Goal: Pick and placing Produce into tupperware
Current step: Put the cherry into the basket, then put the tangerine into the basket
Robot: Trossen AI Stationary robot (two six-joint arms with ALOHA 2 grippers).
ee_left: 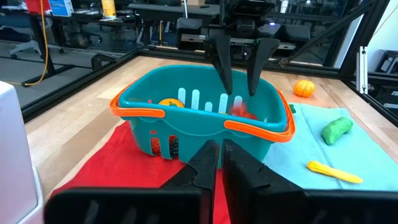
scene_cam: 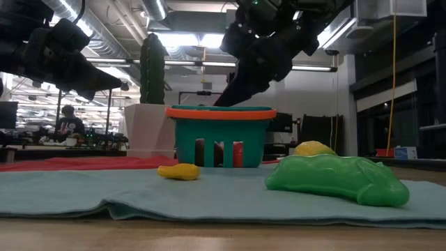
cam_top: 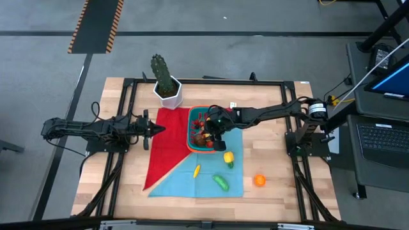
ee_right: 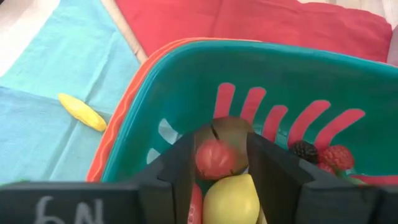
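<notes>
Two fingers of the right hand (ee_right: 216, 163) stood partly open over the tupperware (cam_top: 194, 128) at frame center, a red tomato (ee_right: 214, 158) between them. The left hand (ee_left: 220, 163) waited shut.

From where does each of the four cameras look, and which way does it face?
High: above, looking down; both arms, basket.
Low: table height, level; green piece nearest, arms above.
Left wrist: over shut left gripper, towards basket, right gripper.
Right wrist: down into basket; own fingers beside red piece.
All share the basket.
</notes>
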